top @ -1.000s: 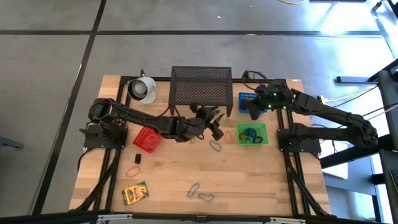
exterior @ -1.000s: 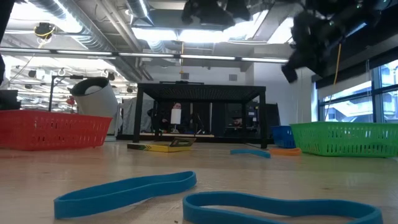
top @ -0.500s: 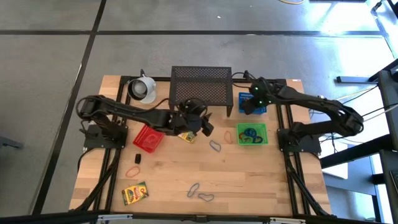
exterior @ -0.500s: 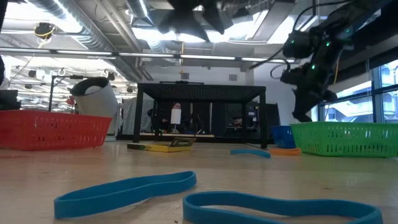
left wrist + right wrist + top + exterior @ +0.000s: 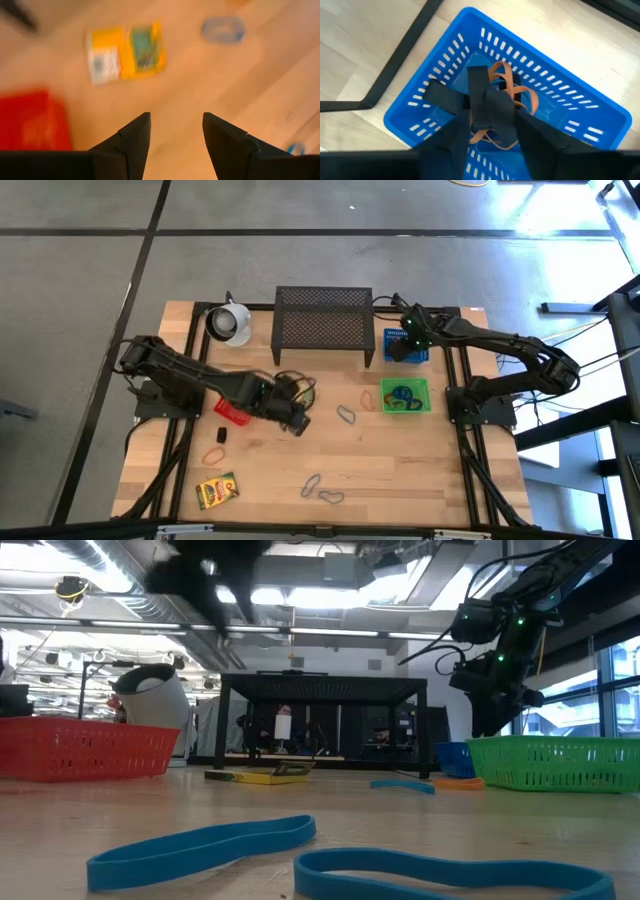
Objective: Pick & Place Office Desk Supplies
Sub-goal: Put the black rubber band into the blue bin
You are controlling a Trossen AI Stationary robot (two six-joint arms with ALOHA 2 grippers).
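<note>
My left gripper (image 5: pixel 297 418) hangs open and empty above the table's middle, just near of a yellow-green printed box (image 5: pixel 125 52) that lies flat on the wood. It also shows in its own wrist view (image 5: pixel 175 120). My right gripper (image 5: pixel 403 346) is open low over the blue basket (image 5: pixel 445 75) at the far right; orange loops (image 5: pixel 520 90) and black blocks (image 5: pixel 482 102) lie on the basket's floor below its fingers. A second printed box (image 5: pixel 217 490), a black block (image 5: pixel 221 436), an orange loop (image 5: pixel 213 455) and grey and blue loops (image 5: pixel 345 415) lie on the table.
The red basket (image 5: pixel 237 405) stands left of my left gripper. The green basket (image 5: pixel 405 408) holds blue loops. The black mesh shelf (image 5: pixel 323 320) and white mug (image 5: pixel 230 323) stand at the far edge. Two blue loops (image 5: pixel 200 845) lie near the front edge.
My left gripper has swung from beside the shelf toward the table's left and near edge, staying open and empty. My right gripper has come down over the blue basket.
</note>
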